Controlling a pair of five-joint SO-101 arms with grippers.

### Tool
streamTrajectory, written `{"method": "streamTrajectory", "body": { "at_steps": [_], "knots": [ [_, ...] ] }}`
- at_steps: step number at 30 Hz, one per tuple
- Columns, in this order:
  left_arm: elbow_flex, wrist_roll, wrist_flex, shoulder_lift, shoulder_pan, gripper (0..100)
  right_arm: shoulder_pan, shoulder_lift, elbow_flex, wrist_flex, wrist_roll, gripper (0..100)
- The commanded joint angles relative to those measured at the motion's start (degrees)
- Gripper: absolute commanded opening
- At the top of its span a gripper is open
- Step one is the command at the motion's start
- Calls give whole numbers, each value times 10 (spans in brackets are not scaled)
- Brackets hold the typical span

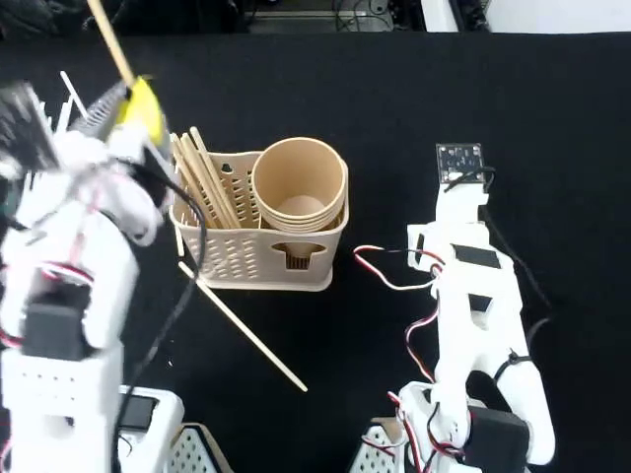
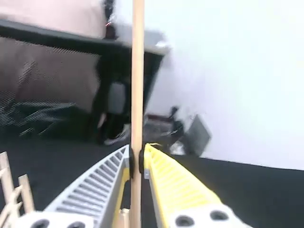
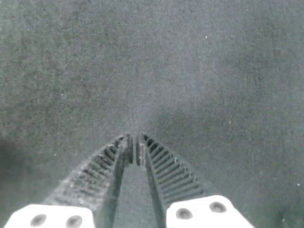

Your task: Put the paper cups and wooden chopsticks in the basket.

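Note:
A beige basket [image 1: 258, 264] stands mid-table with stacked paper cups [image 1: 299, 183] in its right half and several wooden chopsticks [image 1: 202, 180] leaning in its left half. One more chopstick [image 1: 242, 328] lies on the black cloth in front of the basket. My left gripper [image 1: 126, 101] is raised left of the basket, shut on a chopstick [image 2: 137, 85] that stands upright between its grey and yellow fingers [image 2: 164, 173]. My right gripper [image 3: 135, 148] is shut with nothing in it, just above bare cloth to the right of the basket.
The right arm [image 1: 471, 286] stretches over the right part of the table with loose red and white wires beside it. The black table cloth [image 1: 394, 108] spreads behind the basket. Furniture and a white wall show beyond the table in the left wrist view.

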Motion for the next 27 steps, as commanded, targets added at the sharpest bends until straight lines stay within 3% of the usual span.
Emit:
{"method": "streamTrajectory", "body": {
  "at_steps": [1,6,8,12,16,19,22,27],
  "knots": [
    [182,3,-118,-101,52,28,-8,-14,-3,-10,7,35],
    [275,2,-162,-135,60,40,-8,-14,-3,-10,7,35],
    [287,-4,-159,-139,65,98,-8,-14,-3,-10,7,35],
    [223,11,-12,-135,61,264,-7,-14,-3,-10,7,35],
    [113,-6,124,-140,31,266,-7,-14,-3,-10,7,35],
    [39,-19,197,-132,-45,266,-7,-14,-3,-10,7,35],
    [-3,-53,244,-98,-175,266,-7,-14,-3,-10,7,35],
    [-15,-174,232,50,-409,266,-8,-14,-3,-10,7,35]
  ]
}}
